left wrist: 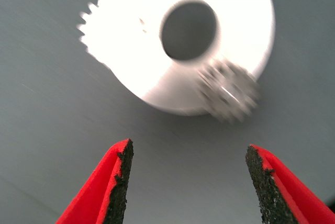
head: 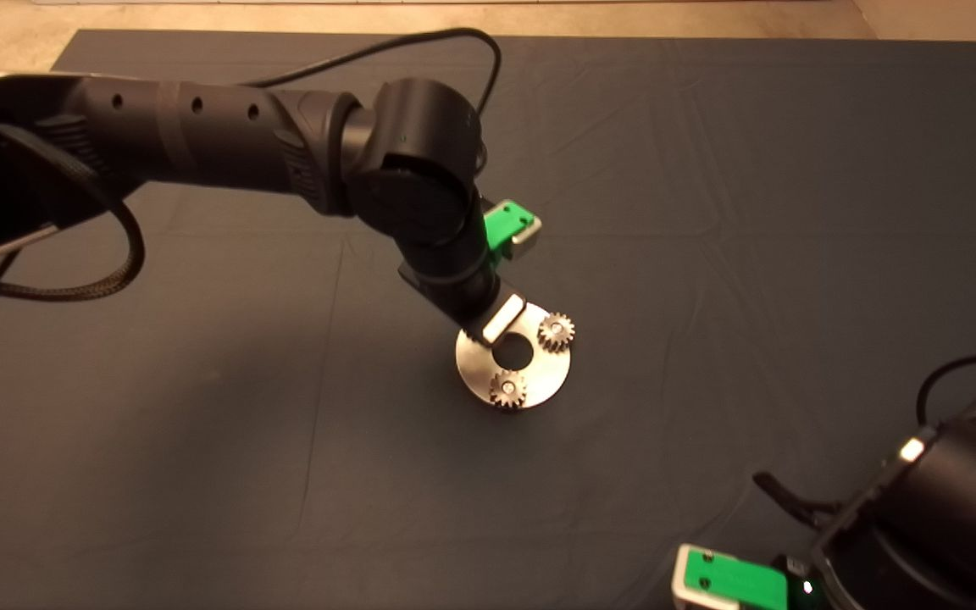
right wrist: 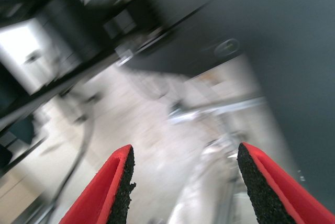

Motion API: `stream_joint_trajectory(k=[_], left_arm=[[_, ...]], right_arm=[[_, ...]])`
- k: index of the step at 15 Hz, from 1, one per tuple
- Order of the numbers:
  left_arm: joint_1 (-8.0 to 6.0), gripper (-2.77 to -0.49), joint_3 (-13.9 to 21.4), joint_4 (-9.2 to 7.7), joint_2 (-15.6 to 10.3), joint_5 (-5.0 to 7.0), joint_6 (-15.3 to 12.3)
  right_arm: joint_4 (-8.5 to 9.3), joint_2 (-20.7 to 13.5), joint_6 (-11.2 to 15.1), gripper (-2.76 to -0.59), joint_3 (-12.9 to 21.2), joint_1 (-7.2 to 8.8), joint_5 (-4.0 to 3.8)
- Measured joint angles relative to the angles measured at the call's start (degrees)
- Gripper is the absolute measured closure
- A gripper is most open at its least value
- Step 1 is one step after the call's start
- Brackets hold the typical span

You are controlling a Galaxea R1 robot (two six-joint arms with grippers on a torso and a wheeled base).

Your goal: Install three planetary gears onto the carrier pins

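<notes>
Your worktop is covered by a dark mat (head: 708, 212) that fills nearly the whole head view; the left arm (head: 242, 135) reaches in across it from the left edge and bends down over the middle, its wrist hiding part of the work.

The shiny disc (head: 539, 381) lies flat on the mat near the centre, just under that wrist, with its large centre hole (head: 512, 354) showing; in the left wrist view the disc (left wrist: 131, 51) sits beyond the fingertips, not between them.

The left gripper (left wrist: 188, 182) hangs over the mat just beside the disc; its red fingers (left wrist: 112, 187) stand wide apart and hold nothing.

The right gripper (right wrist: 186, 187) is moving at the lower right edge of the head view, well apart from the disc; its fingers are likewise spread and empty, and its wrist view looks past the mat's edge to blurred floor.

Two planetary gears sit on carrier pins on the disc: one gear (head: 556, 330) at the rim on the right, the other gear (head: 507, 389) at the near rim; you can see teeth of a third gear (left wrist: 90, 22) jutting past the disc's edge in the left wrist view, though whether it is on a pin you cannot tell.
</notes>
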Motion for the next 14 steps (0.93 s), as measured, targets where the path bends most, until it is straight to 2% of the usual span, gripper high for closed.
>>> stream_joint_trajectory(k=[1,2,3,5,7,10,11,12,13,14], left_arm=[[0.27,-1.46,2.34,-0.05,-0.01,0.42,-2.38],[0.2,-1.46,4.97,-0.03,-0.17,1.16,-5.17],[0.2,-1.46,7.64,-0.02,-0.44,2.18,-9.03],[0.2,-1.46,14.11,0.46,-0.45,2.27,-16.37],[0.22,-1.46,20.45,1.09,-0.85,1.99,-20.09],[0.64,-1.46,30.62,2.25,-6.45,2.23,-26.01],[1.47,-1.46,33.24,2.25,-7.88,2.55,-27.5],[3.0,-1.46,35.17,2.25,-8.46,2.54,-28.84],[4.98,-1.46,36.01,2.45,-8.67,2.34,-29.62],[7.91,-1.46,36.23,3.16,-9.04,2.32,-30.03]], right_arm=[[0.1,0.76,0.64,-1.45,-1.13,3.37,0.01],[0.16,1.57,1.36,-1.45,-1.87,5.16,-0.01],[0.52,2.32,2.21,-1.45,-2.17,5.46,0.03],[2.11,4.84,5.76,-1.45,-2.26,5.49,0.01],[2.66,8.23,9.61,-1.45,-2.3,6.0,0.03],[3.06,12.48,15.04,-1.45,-2.26,8.06,0.05],[3.11,13.49,17.1,-1.45,-2.04,8.15,-0.03],[3.15,14.52,18.81,-1.45,-1.45,8.17,0.08],[3.47,15.13,20.2,-1.45,-0.84,8.15,0.1],[3.58,15.29,21.21,-1.45,-0.42,8.02,0.1]])
